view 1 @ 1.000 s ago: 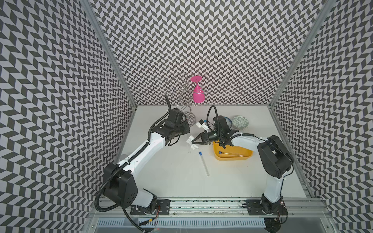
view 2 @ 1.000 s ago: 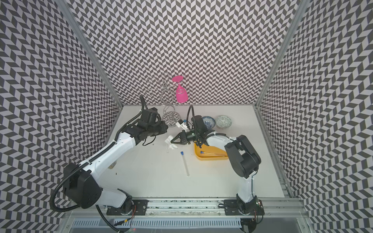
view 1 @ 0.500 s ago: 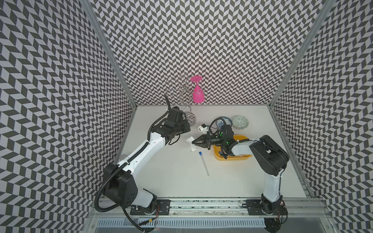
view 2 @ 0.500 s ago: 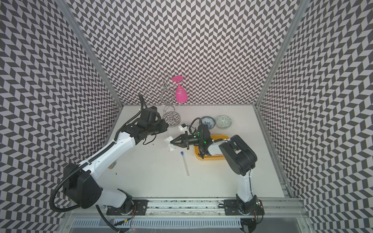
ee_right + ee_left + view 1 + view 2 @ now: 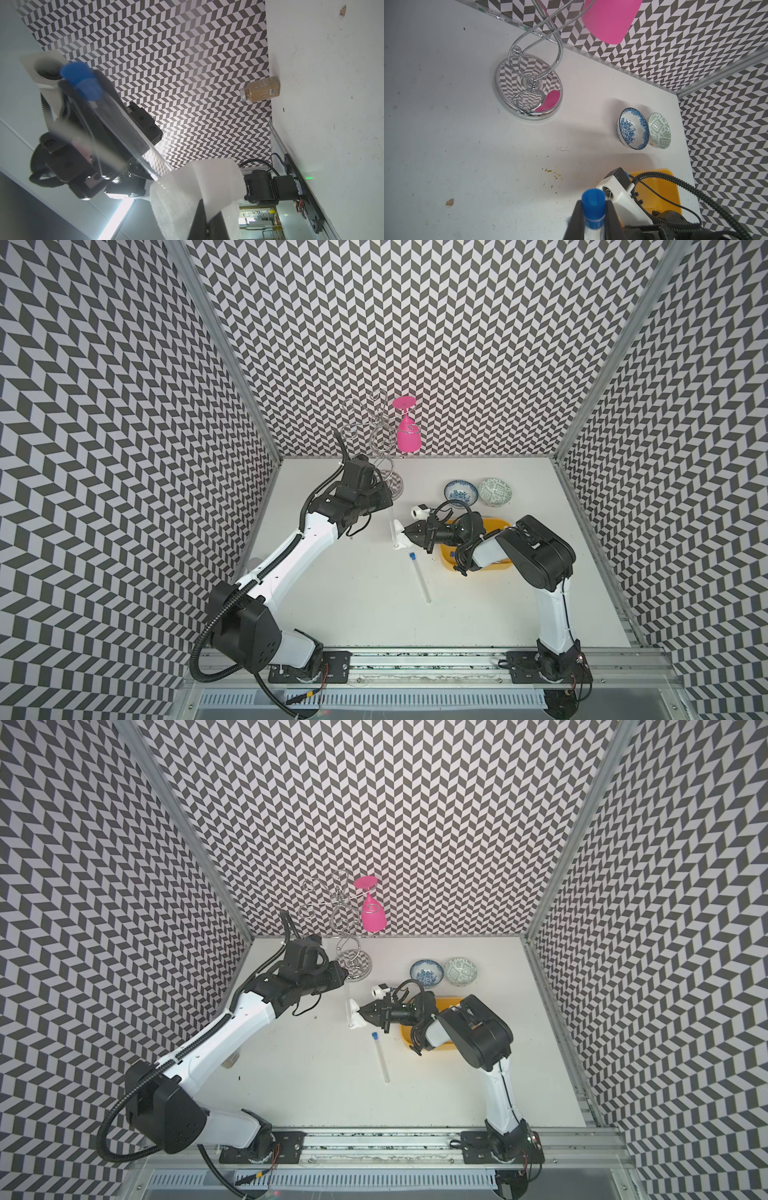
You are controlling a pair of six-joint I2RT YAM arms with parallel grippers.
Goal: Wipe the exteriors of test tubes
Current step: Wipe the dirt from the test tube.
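Right arm is swung over tray (image 5: 498, 525); tissue (image 5: 187, 187) is kept pressed to tube (image 5: 124, 133) beside tray | left gripper (image 5: 592, 209) jaws are clamped on tube's capped end | right gripper (image 5: 408, 534) jaws are pinched on tissue | wiping is judged under way

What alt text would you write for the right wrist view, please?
The right gripper, jaws shut on a white tissue, holds it against a clear, blue-capped test tube held by the left gripper. A spice jar stands beyond on the table.
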